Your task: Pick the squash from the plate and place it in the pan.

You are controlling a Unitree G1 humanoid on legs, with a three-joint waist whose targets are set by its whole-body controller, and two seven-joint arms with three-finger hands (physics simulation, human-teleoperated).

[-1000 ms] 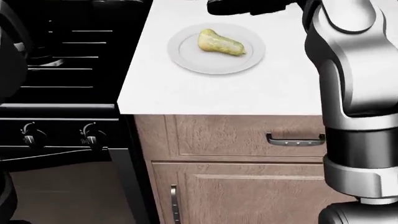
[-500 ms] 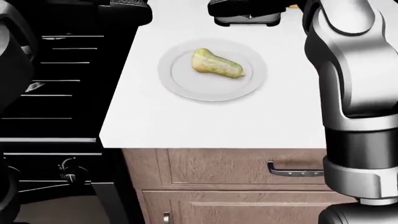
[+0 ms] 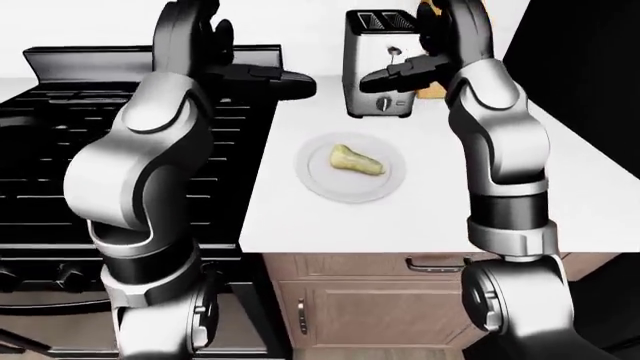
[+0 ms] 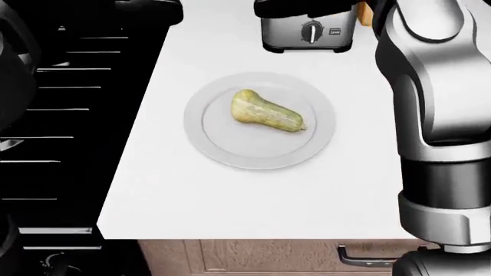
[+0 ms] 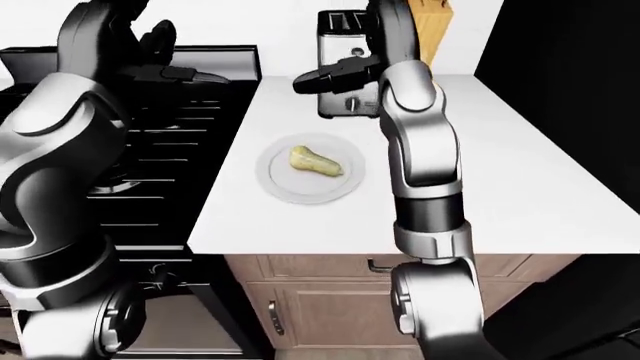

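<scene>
Below our 2 raised hands, left hand and right hand both spread wide, squash lies on its plate.

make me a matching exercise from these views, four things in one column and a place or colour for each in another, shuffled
Things:
1. squash
2. plate
3. toaster
4. stove

Places or colours:
A. black, with grates, at the left of the counter in the left-eye view
B. white and round, near the counter's left edge
C. silver, standing above the plate in the left-eye view
D. pale yellow-green, lying on the plate

Pairs: 1-D, 2-B, 3-C, 4-A
</scene>
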